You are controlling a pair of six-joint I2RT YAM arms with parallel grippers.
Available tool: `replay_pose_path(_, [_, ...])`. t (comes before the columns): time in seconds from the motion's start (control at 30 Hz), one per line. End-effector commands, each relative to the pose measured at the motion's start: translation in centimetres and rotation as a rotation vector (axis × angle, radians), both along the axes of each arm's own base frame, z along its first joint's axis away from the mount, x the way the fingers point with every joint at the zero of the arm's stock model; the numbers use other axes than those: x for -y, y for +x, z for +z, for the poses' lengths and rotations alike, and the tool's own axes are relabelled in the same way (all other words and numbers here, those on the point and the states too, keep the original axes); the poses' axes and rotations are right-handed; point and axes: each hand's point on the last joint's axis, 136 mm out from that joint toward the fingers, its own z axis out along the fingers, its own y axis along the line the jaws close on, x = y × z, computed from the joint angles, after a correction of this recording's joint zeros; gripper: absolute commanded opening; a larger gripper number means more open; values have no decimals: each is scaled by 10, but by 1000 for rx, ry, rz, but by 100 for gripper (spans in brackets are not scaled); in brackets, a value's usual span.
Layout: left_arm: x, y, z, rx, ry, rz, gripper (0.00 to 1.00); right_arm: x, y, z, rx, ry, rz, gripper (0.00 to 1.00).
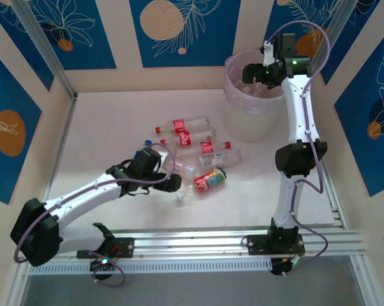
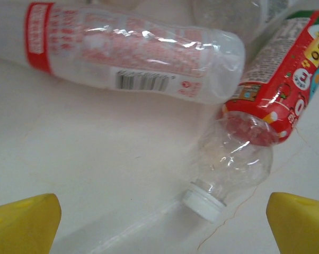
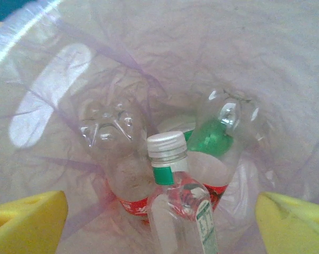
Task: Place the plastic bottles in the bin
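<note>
Smooth white table (image 1: 103,127); crinkled clear bottles (image 1: 191,135); round translucent bin (image 1: 251,121).

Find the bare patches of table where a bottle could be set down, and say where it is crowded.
The table is bare at far left, between the side wall and the plastic bottles. Another free strip runs between those bottles and the near rail. Crowded: mid-table around the bottles, and inside the bin.

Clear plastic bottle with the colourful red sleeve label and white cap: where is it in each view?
Top external: table centre, the bottle nearest the left gripper.
Left wrist: right side, label upper right, cap pointing down towards the camera.
Right wrist: looks into the round pink-lined bin.
Shared landmark: the left gripper.
</note>
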Motion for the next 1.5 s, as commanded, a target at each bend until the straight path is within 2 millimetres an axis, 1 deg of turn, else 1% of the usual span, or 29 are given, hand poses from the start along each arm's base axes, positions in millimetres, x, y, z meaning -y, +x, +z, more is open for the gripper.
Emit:
replay_pose_path(0.0, [24,1,11,50,10,-136,98,6,-29,42,60,-8,12,93])
replay_pose_path(0.1, [41,3,14,79,28,-203,94,4,-48,59,86,2,19,93])
replay_pose_path(0.2, [58,3,12,103,56,-270,91,-6,-75,73,105,31,27,93])
replay_pose_path(0.3, [72,3,8,113,90,-335,89,-23,-108,85,144,109,55,93])
replay_pose_path(0.4, [82,2,2,108,115,-377,86,-39,-144,88,155,192,86,93])
replay_pose_path(0.53, [92,-1,-8,105,145,-431,84,-53,-190,78,148,267,114,93])
replay_pose_path(0.67, [99,-2,-21,78,174,-458,79,-53,-230,60,129,315,104,93])
replay_pose_path(0.77, [104,-4,-31,55,197,-478,76,-49,-254,40,83,330,78,93])
replay_pose_path(0.93, [106,-6,-43,37,254,-495,76,-44,-278,7,11,341,34,93])
replay_pose_path(1.03, [106,-8,-53,19,279,-498,77,-47,-286,-5,-11,386,32,93])
replay_pose_path(1.13, [108,-10,-58,12,296,-504,80,-48,-288,-14,-27,418,28,93])
replay_pose_path(1.27, [108,-11,-64,8,315,-507,79,-48,-289,-21,-33,453,14,93])
replay_pose_path(1.4, [108,-10,-69,2,323,-503,75,-47,-292,-33,-60,472,-8,93])
replay_pose_path(1.47, [109,-10,-68,5,319,-505,70,-46,-294,-40,-77,477,-23,93])
